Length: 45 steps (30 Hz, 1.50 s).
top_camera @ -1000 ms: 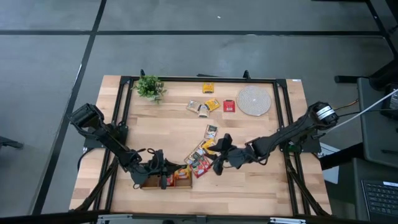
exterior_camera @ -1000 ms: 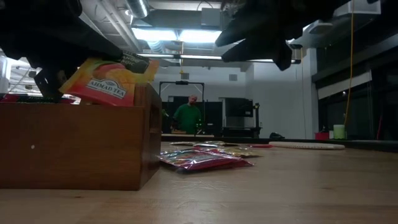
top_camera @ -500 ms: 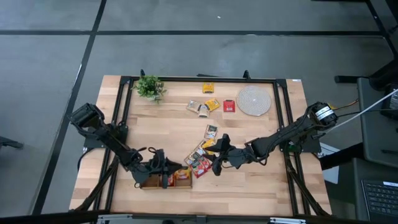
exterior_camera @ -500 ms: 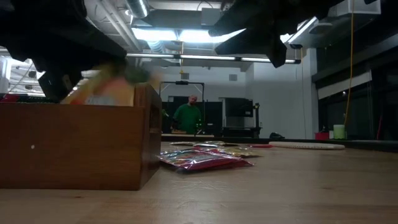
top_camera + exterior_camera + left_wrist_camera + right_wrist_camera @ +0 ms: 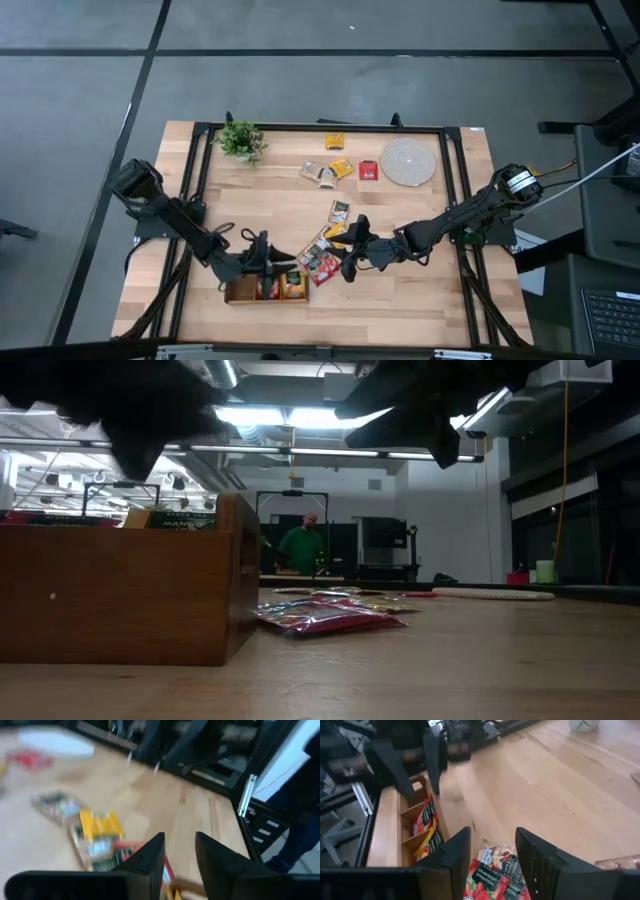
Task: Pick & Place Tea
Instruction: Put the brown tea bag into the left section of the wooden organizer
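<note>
The wooden tray (image 5: pixel 233 292) lies near the table's front edge with tea sachets (image 5: pixel 291 286) standing in its compartments (image 5: pixel 426 820); their tops peek over its rim (image 5: pixel 170 517). My left gripper (image 5: pixel 264 260) hangs open just beyond the tray's far side, nothing between its fingers (image 5: pixel 178 849). A loose pile of tea sachets (image 5: pixel 325 255) lies flat on the table to the tray's right. My right gripper (image 5: pixel 350 264) hovers open over this pile, above a red sachet (image 5: pixel 487 876). More sachets (image 5: pixel 330 170) lie at the far side.
A round woven mat (image 5: pixel 408 160) and a small green plant (image 5: pixel 240 140) sit near the far edge. Black frame rails (image 5: pixel 195 180) run along the table's sides. Bare wood lies between the far sachets and the tray. A person (image 5: pixel 302 548) stands far off in the room.
My left gripper has let go of a yellow-orange sachet over the tray's right end; the sachet has dropped into the tray, only its top showing now. The gripper has then risen and drawn off toward the table's far edge, rolling a little.
</note>
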Each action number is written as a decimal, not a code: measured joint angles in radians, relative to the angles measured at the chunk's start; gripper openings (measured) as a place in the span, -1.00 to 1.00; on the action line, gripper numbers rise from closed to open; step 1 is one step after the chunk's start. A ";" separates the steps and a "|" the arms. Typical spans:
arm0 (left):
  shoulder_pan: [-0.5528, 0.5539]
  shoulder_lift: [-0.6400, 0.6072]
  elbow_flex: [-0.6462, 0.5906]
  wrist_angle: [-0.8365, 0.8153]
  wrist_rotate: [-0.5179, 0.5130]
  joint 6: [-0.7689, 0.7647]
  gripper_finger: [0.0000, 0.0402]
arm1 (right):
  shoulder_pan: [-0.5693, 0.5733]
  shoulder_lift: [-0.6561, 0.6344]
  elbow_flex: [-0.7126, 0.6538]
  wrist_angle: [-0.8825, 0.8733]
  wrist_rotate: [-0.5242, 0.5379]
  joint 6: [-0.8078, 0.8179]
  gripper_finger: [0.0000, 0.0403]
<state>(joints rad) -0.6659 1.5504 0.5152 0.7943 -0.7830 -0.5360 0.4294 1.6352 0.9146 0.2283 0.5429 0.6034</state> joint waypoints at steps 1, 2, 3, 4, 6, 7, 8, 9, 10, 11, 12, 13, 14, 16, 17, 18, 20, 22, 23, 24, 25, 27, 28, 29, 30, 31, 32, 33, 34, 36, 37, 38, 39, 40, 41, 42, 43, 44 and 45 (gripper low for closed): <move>0.007 -0.029 0.000 0.000 -0.001 0.055 -0.48 | 0.000 0.000 0.000 -0.001 -0.001 -0.008 -0.22; 0.017 -0.057 0.000 0.000 -0.001 0.105 -0.49 | 0.000 0.000 0.000 -0.004 -0.001 -0.016 -0.22; 0.030 -0.084 0.000 0.000 -0.001 0.150 -0.49 | 0.000 0.000 0.000 -0.007 -0.001 -0.030 -0.22; 0.045 -0.112 0.000 -0.005 0.002 0.191 -0.49 | 0.000 0.000 0.000 -0.011 -0.001 -0.034 -0.22; 0.083 -0.160 0.000 -0.018 0.035 0.257 -0.50 | -0.006 0.000 0.000 -0.016 0.003 -0.038 -0.22; 0.103 -0.182 0.000 -0.031 0.061 0.275 -0.50 | -0.011 0.000 0.000 -0.019 0.004 -0.037 -0.22; 0.126 -0.201 0.000 -0.052 0.094 0.283 -0.50 | -0.016 0.000 0.000 -0.023 0.003 -0.037 -0.22; 0.149 -0.215 0.000 -0.077 0.130 0.284 -0.50 | -0.022 0.000 0.000 -0.025 0.003 -0.037 -0.22; 0.174 -0.228 0.000 -0.112 0.165 0.279 -0.50 | -0.028 0.000 0.000 -0.027 0.004 -0.037 -0.22; 0.198 -0.239 0.000 -0.151 0.196 0.268 -0.50 | -0.034 0.000 0.000 -0.029 0.005 -0.037 -0.22; 0.223 -0.246 0.000 -0.189 0.225 0.255 -0.50 | -0.040 0.000 0.000 -0.033 0.005 -0.037 -0.22; 0.246 -0.253 0.000 -0.230 0.248 0.238 -0.51 | -0.047 0.000 0.000 -0.039 0.006 -0.034 -0.22; 0.269 -0.256 0.000 -0.269 0.272 0.218 -0.51 | -0.055 0.000 0.000 -0.044 0.005 -0.031 -0.22; 0.312 -0.256 0.000 -0.335 0.306 0.189 -0.51 | -0.071 0.000 0.000 -0.060 0.004 -0.007 -0.22; 0.331 -0.256 0.000 -0.360 0.319 0.182 -0.51 | -0.083 0.000 0.000 -0.078 -0.003 0.014 -0.22; 0.351 -0.257 0.000 -0.379 0.331 0.182 -0.51 | -0.097 0.000 0.000 -0.102 -0.023 0.037 -0.22; 0.388 -0.257 0.000 -0.410 0.349 0.182 -0.50 | -0.129 0.000 0.000 -0.152 -0.097 0.078 -0.22; 0.420 -0.257 0.000 -0.435 0.369 0.182 -0.51 | -0.161 0.000 0.000 -0.195 -0.173 0.108 -0.22; 0.434 -0.257 0.000 -0.447 0.377 0.181 -0.51 | -0.174 0.000 0.000 -0.218 -0.200 0.124 -0.22; 0.450 -0.257 0.000 -0.460 0.386 0.182 -0.52 | -0.186 0.000 0.000 -0.241 -0.216 0.131 -0.22; 0.464 -0.257 0.000 -0.472 0.396 0.181 -0.52 | -0.197 0.000 0.000 -0.259 -0.228 0.141 -0.22; 0.495 -0.257 0.000 -0.501 0.418 0.182 -0.54 | -0.215 0.000 0.000 -0.287 -0.232 0.151 -0.22; 0.511 -0.257 0.000 -0.517 0.424 0.182 -0.55 | -0.223 0.000 0.000 -0.301 -0.233 0.152 -0.22; 0.528 -0.257 0.000 -0.527 0.431 0.182 -0.56 | -0.232 0.000 0.000 -0.320 -0.233 0.153 -0.22; 0.545 -0.257 0.000 -0.533 0.437 0.182 -0.57 | -0.240 0.000 0.000 -0.340 -0.234 0.157 -0.22; 0.562 -0.257 0.000 -0.536 0.444 0.182 -0.59 | -0.250 0.000 0.000 -0.360 -0.242 0.171 -0.22; 0.580 -0.257 0.000 -0.537 0.454 0.182 -0.60 | -0.261 0.000 0.000 -0.379 -0.260 0.183 -0.22; 0.600 -0.257 0.000 -0.537 0.472 0.184 -0.61 | -0.271 0.000 0.000 -0.394 -0.280 0.197 -0.22; 0.617 -0.257 0.000 -0.537 0.489 0.193 -0.62 | -0.279 0.000 0.000 -0.403 -0.307 0.205 -0.22; 0.652 -0.257 0.000 -0.537 0.531 0.216 -0.63 | -0.290 0.001 0.000 -0.407 -0.352 0.212 -0.23; 0.669 -0.257 0.000 -0.537 0.550 0.223 -0.64 | -0.291 0.003 0.000 -0.406 -0.370 0.220 -0.25; 0.682 -0.257 0.000 -0.537 0.565 0.225 -0.65 | -0.290 0.006 0.000 -0.406 -0.382 0.228 -0.28; 0.696 -0.256 0.000 -0.536 0.576 0.225 -0.65 | -0.289 0.006 0.000 -0.408 -0.389 0.232 -0.32; 0.707 -0.252 0.000 -0.529 0.582 0.225 -0.65 | -0.288 0.006 0.000 -0.407 -0.397 0.234 -0.37; 0.717 -0.249 0.000 -0.527 0.594 0.227 -0.65 | -0.288 0.006 0.000 -0.406 -0.406 0.236 -0.44; 0.728 -0.248 0.000 -0.529 0.606 0.232 -0.65 | -0.287 0.006 0.000 -0.407 -0.410 0.241 -0.51; 0.737 -0.243 0.000 -0.518 0.624 0.236 -0.64 | -0.285 0.006 0.000 -0.410 -0.411 0.250 -0.60; 0.744 -0.231 0.000 -0.499 0.645 0.240 -0.64 | -0.285 0.006 0.000 -0.411 -0.411 0.253 -0.69; 0.751 -0.219 0.000 -0.490 0.669 0.243 -0.64 | -0.285 0.006 0.000 -0.412 -0.414 0.255 -0.79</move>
<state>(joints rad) 0.0852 1.3310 0.5156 0.3042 -0.1136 -0.2933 0.1448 1.6413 0.9142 -0.1836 0.1293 0.8581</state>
